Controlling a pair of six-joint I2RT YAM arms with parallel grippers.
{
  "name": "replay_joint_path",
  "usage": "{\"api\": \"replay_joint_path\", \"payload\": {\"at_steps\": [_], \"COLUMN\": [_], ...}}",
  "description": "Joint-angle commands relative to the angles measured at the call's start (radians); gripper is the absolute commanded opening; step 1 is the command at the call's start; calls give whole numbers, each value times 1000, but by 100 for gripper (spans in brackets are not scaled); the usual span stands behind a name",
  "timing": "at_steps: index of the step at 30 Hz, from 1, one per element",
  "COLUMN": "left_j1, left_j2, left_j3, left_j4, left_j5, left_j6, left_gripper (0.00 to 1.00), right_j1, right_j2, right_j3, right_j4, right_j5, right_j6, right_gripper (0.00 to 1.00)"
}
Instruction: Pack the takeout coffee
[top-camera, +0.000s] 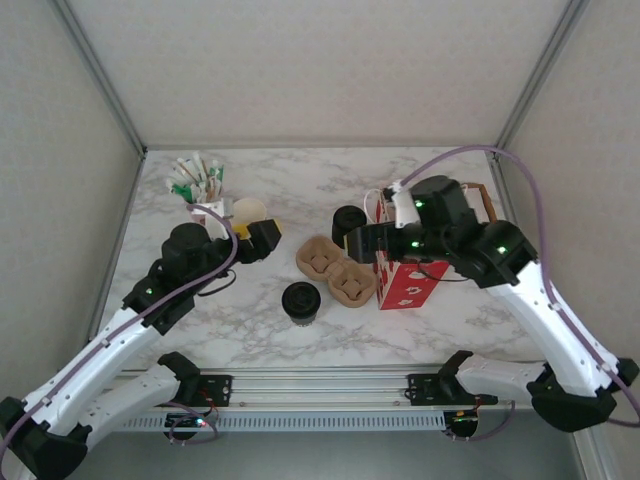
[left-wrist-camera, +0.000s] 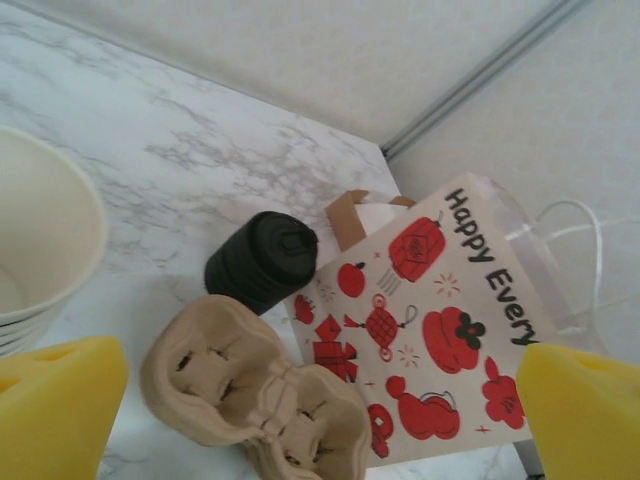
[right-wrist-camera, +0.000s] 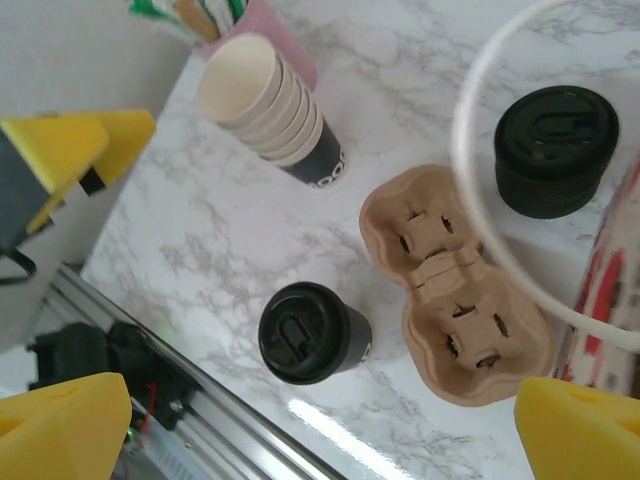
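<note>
Top external view, working from the front edge back: the coffee (top-camera: 300, 303) is the closest thing to the arms. It's standing upright with its lid on, on bare table (top-camera: 420, 330) roughly midway between them, and nothing is touching it. Looks to me like it's sitting where either arm could reach it. Just behind it to the right lies the carrier (top-camera: 336, 271), sockets up and empty, its right end just beside the bag (top-camera: 410, 283). My guess is the cup goes into a socket and then the lot goes in the bag. Bag stands upright and open at the top, which is what you'd want for loading. Right gripper (top-camera: 362, 240) hangs by the bag's left top edge, jaws wide apart and holding nothing. In the right wrist view the bag's white cord handle loops right past the camera, and I can't tell if it's touching a finger. Left gripper (top-camera: 264, 237) is about level with it on the other side, also spread wide and empty, pointing toward the carrier and just beside the cups (top-camera: 248, 212). Lids (top-camera: 349, 222) sit behind the carrier, near the bag. Furthest back is the holder (top-camera: 200, 185) of stirrers or sachets, well out of the way.
</note>
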Motion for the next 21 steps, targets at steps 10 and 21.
{"api": "replay_joint_path", "payload": {"at_steps": [10, 21], "left_j1": [81, 81], "left_j2": [-134, -274], "left_j3": [-108, -224], "left_j4": [-13, 28], "left_j5": [-118, -172], "left_j6": [-50, -74], "left_gripper": [100, 100], "right_j1": [253, 243], "right_j2": [255, 416], "right_j3": [150, 173], "right_j4": [-66, -104], "right_j5": [231, 67], "right_j6": [-131, -170], "right_gripper": [99, 95]}}
